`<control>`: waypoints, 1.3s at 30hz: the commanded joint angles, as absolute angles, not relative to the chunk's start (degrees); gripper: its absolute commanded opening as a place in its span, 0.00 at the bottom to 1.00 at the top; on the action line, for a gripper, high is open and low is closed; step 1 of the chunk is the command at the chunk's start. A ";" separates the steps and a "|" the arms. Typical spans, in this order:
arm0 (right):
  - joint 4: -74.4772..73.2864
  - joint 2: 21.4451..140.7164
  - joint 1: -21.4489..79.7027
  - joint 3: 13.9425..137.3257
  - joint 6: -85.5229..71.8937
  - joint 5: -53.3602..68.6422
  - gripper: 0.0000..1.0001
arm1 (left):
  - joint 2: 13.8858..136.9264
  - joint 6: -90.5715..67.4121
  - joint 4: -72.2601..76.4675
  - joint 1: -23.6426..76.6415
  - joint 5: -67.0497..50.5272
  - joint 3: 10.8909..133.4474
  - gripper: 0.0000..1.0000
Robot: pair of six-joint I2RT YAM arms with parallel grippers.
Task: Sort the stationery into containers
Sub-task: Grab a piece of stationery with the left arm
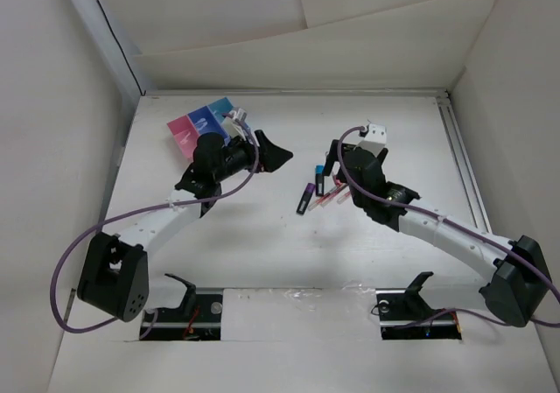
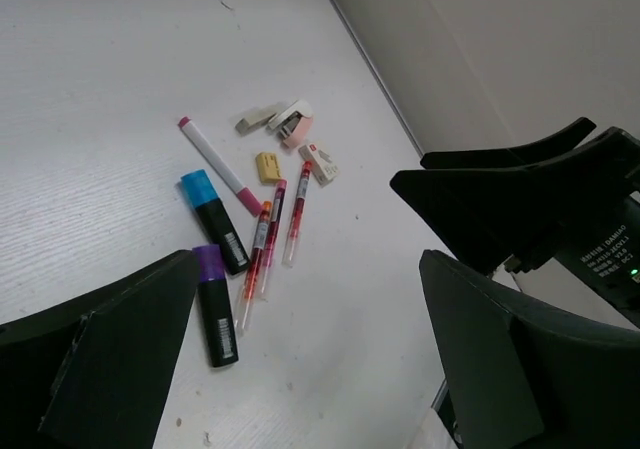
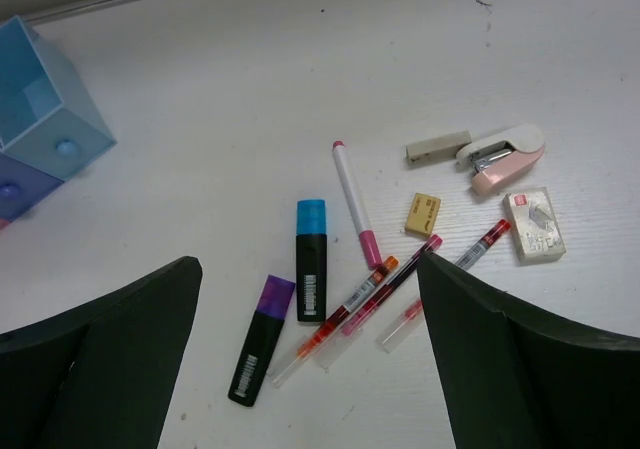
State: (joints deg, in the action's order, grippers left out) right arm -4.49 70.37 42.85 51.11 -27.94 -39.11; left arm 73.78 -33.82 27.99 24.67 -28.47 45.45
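Stationery (short black markers, thin red pens, pale erasers) lies just beneath my spread, empty right gripper, presumably poised to pick, while the spread left gripper hovers to the right of the joined pink-purple-blue plastic boxes.

1. I read no full word or number with confidence in any view.
2. The blue-capped marker carries a white barcode-style label on its black barrel; its digits are too fine for me to make out.
3. The purple-capped marker has the same kind of white striped label, equally unreadable.
4. The small white box shows a red mark and grey print, too blurred to read.
5. In the left wrist view, a black housing at the right edge bears tilted lines of small white print that I cannot make out.
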 commanded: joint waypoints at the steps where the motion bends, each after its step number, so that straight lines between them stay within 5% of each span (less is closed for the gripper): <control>1: -2.20 68.91 43.33 51.24 -28.30 -40.08 0.95 | 74.62 -33.40 29.79 24.61 -28.92 47.99 0.92; 6: -2.20 69.43 43.33 51.24 -28.30 -39.46 0.94 | 74.62 -35.60 31.71 24.61 -27.60 46.06 0.76; 8: -2.20 69.43 43.33 51.24 -28.30 -39.46 0.88 | 75.92 -36.12 31.73 24.61 -26.81 45.53 0.45; 10: -2.20 69.43 43.33 51.24 -28.30 -39.46 0.66 | 77.51 -36.12 32.26 24.61 -27.42 46.40 0.27; 11: -2.20 69.43 43.33 51.24 -28.30 -39.98 0.54 | 79.09 -36.12 32.86 24.61 -29.42 46.41 0.04; 12: -2.20 69.43 43.33 51.24 -28.30 -39.99 0.44 | 79.62 -35.60 33.57 24.61 -30.05 46.41 0.01; 13: -2.20 68.91 43.33 50.72 -28.30 -39.99 0.18 | 79.63 -35.60 34.18 25.22 -30.06 46.41 0.00; 15: -2.20 68.30 42.80 50.71 -28.30 -39.99 0.00 | 79.63 -32.10 34.19 28.36 -25.60 46.41 0.00; 19: -2.81 66.98 42.19 50.71 -28.82 -39.99 0.00 | 79.10 -25.34 28.14 36.44 -13.12 47.81 0.00; 22: -3.95 65.49 41.58 50.71 -29.36 -39.99 0.24 | 80.67 -21.72 21.99 42.60 -2.57 50.27 0.07; 23: -3.96 64.61 41.57 50.19 -29.88 -40.51 0.41 | 81.47 -21.19 19.88 43.15 -0.90 50.80 0.11; 25: -3.96 63.55 40.17 49.66 -29.88 -40.52 0.51 | 84.18 -21.18 18.73 43.15 0.00 52.37 0.22; 28: -3.96 61.44 38.59 48.52 -30.50 -37.72 0.57 | 87.44 -19.95 15.57 43.85 2.97 54.92 0.36; 39: -3.96 60.12 35.24 47.99 -31.03 -31.56 0.57 | 99.83 -17.41 9.93 46.05 7.38 63.10 0.56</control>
State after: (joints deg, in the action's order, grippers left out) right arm -4.60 60.45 35.62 47.88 -30.30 -33.89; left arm 99.81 -19.33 10.33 45.17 5.23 58.87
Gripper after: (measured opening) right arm 0.568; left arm 0.552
